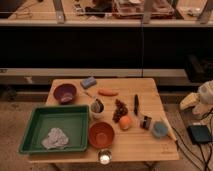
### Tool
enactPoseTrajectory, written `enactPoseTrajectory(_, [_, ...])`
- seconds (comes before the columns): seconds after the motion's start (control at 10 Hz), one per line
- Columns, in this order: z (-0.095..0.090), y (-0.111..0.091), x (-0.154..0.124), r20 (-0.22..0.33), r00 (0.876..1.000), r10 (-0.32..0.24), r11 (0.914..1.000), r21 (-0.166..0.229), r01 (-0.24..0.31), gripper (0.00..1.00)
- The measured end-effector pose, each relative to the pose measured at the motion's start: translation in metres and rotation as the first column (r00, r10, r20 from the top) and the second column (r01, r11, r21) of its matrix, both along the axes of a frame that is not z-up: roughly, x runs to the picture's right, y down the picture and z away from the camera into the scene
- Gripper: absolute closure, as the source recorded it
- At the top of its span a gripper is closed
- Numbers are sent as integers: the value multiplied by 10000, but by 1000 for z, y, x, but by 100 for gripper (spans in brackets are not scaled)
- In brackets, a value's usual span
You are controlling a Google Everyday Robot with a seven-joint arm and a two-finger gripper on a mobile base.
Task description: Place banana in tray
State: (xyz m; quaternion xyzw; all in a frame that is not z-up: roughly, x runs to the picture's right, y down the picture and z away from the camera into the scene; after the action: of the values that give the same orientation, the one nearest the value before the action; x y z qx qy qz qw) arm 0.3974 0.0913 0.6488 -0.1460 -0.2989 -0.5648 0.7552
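Task not begun, judging by the layout. Banana (169,131) lying at lower right of frame, along the right edge of the table (140,150), just beside a blue object (159,129). Tray (60,121) at lower left, holding only a crumpled pale cloth (55,139). Gripper (190,101) at far right of frame, off the table, well apart from banana; open or closed, cannot tell. Left to do: reach, grasp, carry past the orange bowl (101,134), release in tray.
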Motion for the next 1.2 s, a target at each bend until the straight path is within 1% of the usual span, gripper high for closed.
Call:
enactPoseTrajectory(0.1, [-4,8,-3,292,9992,-276,9996,61,274,50])
enactPoseTrajectory(0.3, [-13,31,5,733,9962,-461,9989,145,452,50])
enactPoseTrajectory(0.4, [-21,55,15,1094,9915,-707,9973,260,683,50])
enactPoseTrajectory(0.5, [-25,74,24,1322,9858,-1038,9943,381,996,50])
enactPoseTrajectory(0.6, [-24,90,30,1468,9804,-1310,9912,368,1270,50])
enactPoseTrajectory(0.7, [-19,101,34,1504,9777,-1463,9892,222,1446,50])
enactPoseTrajectory(1.2, [-19,100,33,1526,9770,-1489,9888,205,1475,50])
